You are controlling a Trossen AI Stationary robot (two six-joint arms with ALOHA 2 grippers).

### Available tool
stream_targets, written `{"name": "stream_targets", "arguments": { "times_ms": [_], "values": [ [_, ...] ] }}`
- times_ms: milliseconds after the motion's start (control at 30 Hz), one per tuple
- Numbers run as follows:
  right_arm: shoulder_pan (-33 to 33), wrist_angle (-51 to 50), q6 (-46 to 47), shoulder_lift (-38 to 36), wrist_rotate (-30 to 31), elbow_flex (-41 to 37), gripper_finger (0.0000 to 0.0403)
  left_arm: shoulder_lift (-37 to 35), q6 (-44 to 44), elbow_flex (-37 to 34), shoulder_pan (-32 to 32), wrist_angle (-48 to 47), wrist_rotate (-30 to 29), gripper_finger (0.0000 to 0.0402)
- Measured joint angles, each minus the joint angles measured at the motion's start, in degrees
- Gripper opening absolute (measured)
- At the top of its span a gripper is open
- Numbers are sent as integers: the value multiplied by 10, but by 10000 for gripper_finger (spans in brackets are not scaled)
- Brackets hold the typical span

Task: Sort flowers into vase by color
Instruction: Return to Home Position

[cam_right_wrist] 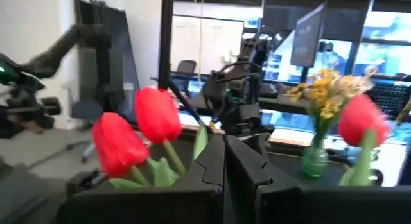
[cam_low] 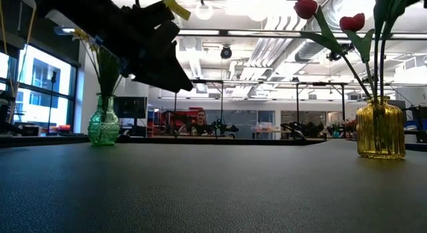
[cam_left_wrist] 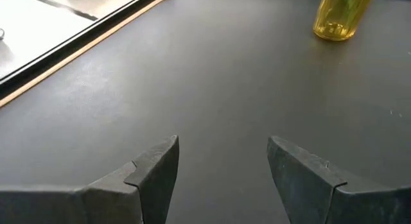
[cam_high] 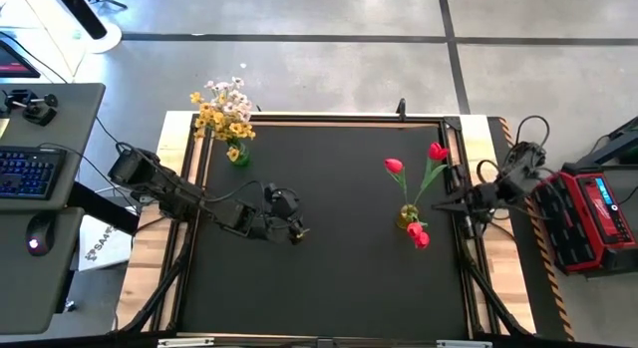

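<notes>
Flowers (cam_high: 221, 111) likely light, floppy-stemmed; pinch mid-stem. Left gripper (cam_left_wrist: 221, 150) mid-table, spread wide; right gripper (cam_right_wrist: 225, 146) at right edge, closed, empty.

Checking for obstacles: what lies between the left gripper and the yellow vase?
Nothing: the left wrist view shows only bare black table between the left gripper and the yellow vase.

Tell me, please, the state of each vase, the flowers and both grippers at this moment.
Green vase: upright, holding yellow and white flowers.
Yellow vase: upright, holding red tulips.
Left gripper: open, empty, over the table.
Right gripper: shut, empty, near the yellow vase.
</notes>
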Motion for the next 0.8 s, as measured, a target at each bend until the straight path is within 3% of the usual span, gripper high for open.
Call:
{"name": "stream_targets", "arguments": {
  "times_ms": [300, 567, 800],
  "values": [
    [-55, 104, 27, 0, -26, -88, 0, 0, 0, 0, -1, 1, 0, 225],
    [-160, 121, 89, 1, -37, -122, 0, 0, 0, 0, -2, 1, 0, 225],
    [-275, 119, 139, 1, -129, -135, 0, 0, 0, 0, -2, 5, 0, 225]
  ]
}}
